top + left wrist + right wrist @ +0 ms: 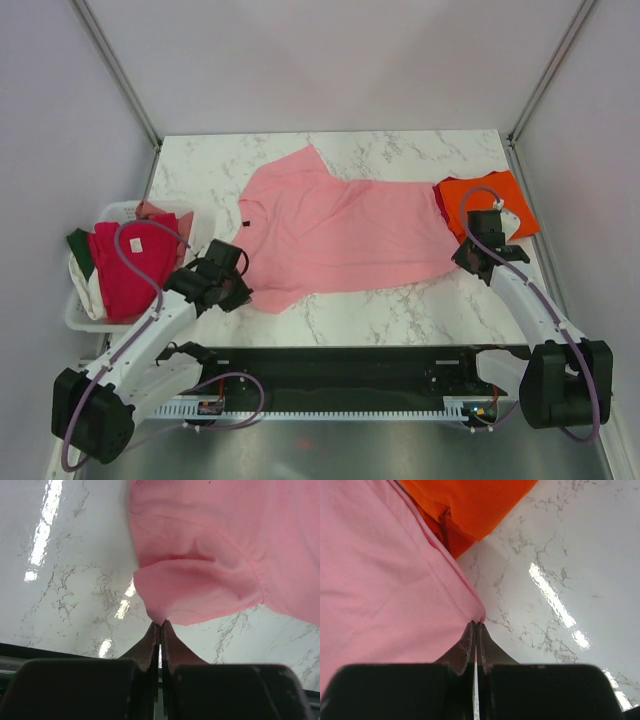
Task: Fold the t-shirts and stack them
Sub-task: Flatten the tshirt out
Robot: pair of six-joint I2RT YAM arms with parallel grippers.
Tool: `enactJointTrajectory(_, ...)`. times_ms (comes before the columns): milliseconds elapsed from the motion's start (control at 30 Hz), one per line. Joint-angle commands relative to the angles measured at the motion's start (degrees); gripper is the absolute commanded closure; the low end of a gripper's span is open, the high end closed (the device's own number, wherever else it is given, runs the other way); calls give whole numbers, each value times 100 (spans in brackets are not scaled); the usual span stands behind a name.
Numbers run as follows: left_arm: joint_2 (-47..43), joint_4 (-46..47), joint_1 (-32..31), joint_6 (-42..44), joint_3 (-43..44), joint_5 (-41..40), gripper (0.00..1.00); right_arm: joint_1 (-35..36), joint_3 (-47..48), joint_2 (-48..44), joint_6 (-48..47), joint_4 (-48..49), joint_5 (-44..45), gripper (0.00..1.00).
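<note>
A light pink t-shirt [340,230] lies spread flat on the marble table [400,310], collar to the left. My left gripper [232,283] is shut on the near sleeve's edge [165,605], lifting it slightly. My right gripper [466,255] is shut on the pink shirt's near hem corner [477,614]. A folded bright orange t-shirt [490,200] lies at the right, under the pink hem's far corner; it also shows in the right wrist view [470,505]. Crimson-red [130,265], dark green [80,245] and cream [88,290] shirts sit in the basket.
A white plastic basket [120,210] stands at the table's left edge beside my left arm. Bare marble shows along the near edge [400,310] and behind the pink shirt [400,150]. Grey walls close in the sides and back.
</note>
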Motion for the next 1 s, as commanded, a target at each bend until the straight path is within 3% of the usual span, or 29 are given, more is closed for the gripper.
enactJointTrajectory(0,-134,269,-9,-46,276,-172,98,-96,-69,-162,-163,20,109,100)
enactJointTrajectory(100,85,85,139,69,522,-348,98,-87,-270,-92,-199,212,-285,100)
enactJointTrajectory(233,437,137,1296,507,620,116,98,0,-614,-31,-111,618,-788,100)
enactJointTrajectory(333,464,146,1887,675,672,14,98,220,-641,119,-32,759,-771,100)
enactJointTrajectory(467,192,93,2388,588,699,-31,98,1122,-501,478,406,873,-481,100)
enactJointTrajectory(633,367,67,3924,912,839,467,98,1976,-141,1137,759,1137,-463,100)
enactJointTrajectory(700,437,102,4243,1009,892,653,98,2136,-9,1393,847,1154,-375,100)
enactJointTrajectory(833,219,628,4228,1256,568,1531,98,2172,-78,1350,917,1049,-104,100)
enactJointTrajectory(967,-1,708,3754,1045,356,1568,98,1698,-289,815,786,584,47,100)
